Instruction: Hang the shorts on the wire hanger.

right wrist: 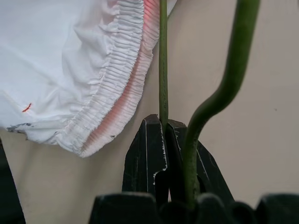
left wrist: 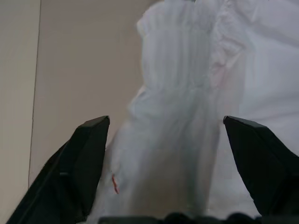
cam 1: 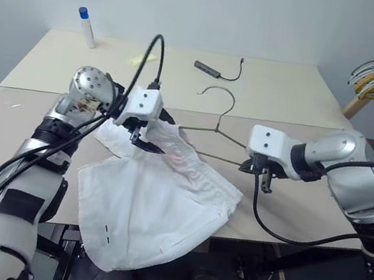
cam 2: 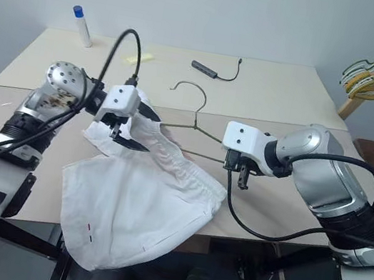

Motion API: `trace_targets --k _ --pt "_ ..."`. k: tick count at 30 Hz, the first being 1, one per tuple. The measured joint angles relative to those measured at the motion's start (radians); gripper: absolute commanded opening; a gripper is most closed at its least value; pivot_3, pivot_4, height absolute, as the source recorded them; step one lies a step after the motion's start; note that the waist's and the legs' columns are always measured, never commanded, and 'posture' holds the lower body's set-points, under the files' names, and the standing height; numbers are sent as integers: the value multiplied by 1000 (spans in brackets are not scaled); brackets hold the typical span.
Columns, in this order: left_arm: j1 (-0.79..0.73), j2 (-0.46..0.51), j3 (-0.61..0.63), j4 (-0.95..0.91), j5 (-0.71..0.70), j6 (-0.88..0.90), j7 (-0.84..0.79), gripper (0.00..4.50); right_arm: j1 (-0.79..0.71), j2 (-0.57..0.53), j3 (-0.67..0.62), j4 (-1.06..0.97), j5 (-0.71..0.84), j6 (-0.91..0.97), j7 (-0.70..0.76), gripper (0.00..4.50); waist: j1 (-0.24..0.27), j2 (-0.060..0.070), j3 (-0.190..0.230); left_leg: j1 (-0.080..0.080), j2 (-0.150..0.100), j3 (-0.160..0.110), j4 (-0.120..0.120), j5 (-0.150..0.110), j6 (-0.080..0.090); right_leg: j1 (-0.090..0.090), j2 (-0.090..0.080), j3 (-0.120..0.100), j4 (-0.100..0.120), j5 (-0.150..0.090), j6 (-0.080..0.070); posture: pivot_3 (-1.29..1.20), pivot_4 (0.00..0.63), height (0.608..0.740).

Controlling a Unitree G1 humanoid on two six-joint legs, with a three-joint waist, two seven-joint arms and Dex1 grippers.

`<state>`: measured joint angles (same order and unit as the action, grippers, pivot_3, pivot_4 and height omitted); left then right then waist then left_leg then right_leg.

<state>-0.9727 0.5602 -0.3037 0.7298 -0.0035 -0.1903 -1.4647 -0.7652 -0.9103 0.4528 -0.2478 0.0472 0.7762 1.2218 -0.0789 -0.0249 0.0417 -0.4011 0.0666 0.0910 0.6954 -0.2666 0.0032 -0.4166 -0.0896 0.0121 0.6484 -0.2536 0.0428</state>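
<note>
Shorts (cam 1: 153, 210) lie spread on the table (cam 1: 309, 103), the leg ends drooping over its near edge, the gathered waistband toward the wire hanger (cam 1: 211, 126). That hanger lies flat just beyond the waistband, its hook pointing away from the shorts, its long axis running sideways along the waistband; one end appears tucked under the cloth. The right gripper (right wrist: 163, 135) has its fingers pressed together on the hanger's wire at the end farthest from the shorts' covered corner. The left gripper (cam 1: 140, 135) hangs directly over the waistband, its fingers (left wrist: 88, 158) spread wide with cloth between them, not yet pinching. Judged from this, the left arm is the nearer to the shorts and would take the waistband.
</note>
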Motion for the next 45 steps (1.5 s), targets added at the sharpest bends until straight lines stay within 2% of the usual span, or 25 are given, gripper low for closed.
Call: trace_targets --k 2,10,16,19,23,29,30,33,35,37,41,45 --pt "0 -11 0 24 2 -1 -2 2652 0 0 0 -1 8 10 5 0 -10 0 0 -5 0 0 1 0 0 -5 0 0 2 0 0 -123 0 740" --pt "0 -14 3 33 1 -2 -34 129 -7 0 -11 -9 27 41 17 0 -25 0 0 -5 0 0 1 0 0 -5 0 0 1 1 1 -120 0 740" --pt "13 -14 14 9 -5 51 -39 57 2 -14 -23 -9 28 -24 19 0 -25 0 0 -5 0 0 1 0 0 -5 0 0 1 1 1 -118 0 740" --pt "24 -14 28 -10 -17 99 -38 0 25 -14 -39 -9 15 -73 6 773 -25 0 0 -5 0 0 1 0 0 -5 0 0 1 1 1 -118 0 740" --pt "38 -6 54 -31 -41 177 -34 0 97 -49 -109 -9 17 -98 -21 2144 -22 0 0 -6 0 -1 1 0 0 -5 -1 0 1 1 1 -106 0 740" --pt "76 47 122 -108 -80 272 -4 0 307 -148 -338 24 47 -62 -91 4106 -18 0 0 -4 0 0 1 0 0 -4 -1 0 1 1 1 -103 0 740" --pt "94 52 130 -129 -85 292 2 0 363 -149 -394 18 59 -40 -106 4327 -17 0 0 -4 0 -1 1 0 0 -4 -1 0 1 1 1 -102 0 740" --pt "141 59 138 -166 -104 343 16 0 483 -130 -495 -5 113 35 -141 4420 -19 0 0 -3 0 0 2 0 0 -3 0 1 2 1 1 -106 0 740" --pt "159 58 146 -199 -120 383 33 0 552 -31 -593 -74 209 129 -167 4420 -22 -1 -1 -2 0 -1 1 0 0 -3 0 1 3 1 1 -106 0 740" --pt "161 58 150 -226 -123 400 43 0 586 64 -629 -140 298 213 -196 4420 -21 -1 -1 -2 0 -2 1 0 0 -2 0 1 3 1 1 -108 0 740" --pt "166 58 151 -255 -125 418 55 0 609 219 -627 -282 448 392 -285 4420 -19 0 -1 -2 0 -2 2 0 0 -2 0 1 3 1 1 -110 0 740" --pt "168 58 151 -255 -126 432 59 0 609 308 -576 -307 481 479 -390 4420 -19 -1 -2 -2 0 -2 2 0 0 -2 0 1 3 1 1 -107 0 740"
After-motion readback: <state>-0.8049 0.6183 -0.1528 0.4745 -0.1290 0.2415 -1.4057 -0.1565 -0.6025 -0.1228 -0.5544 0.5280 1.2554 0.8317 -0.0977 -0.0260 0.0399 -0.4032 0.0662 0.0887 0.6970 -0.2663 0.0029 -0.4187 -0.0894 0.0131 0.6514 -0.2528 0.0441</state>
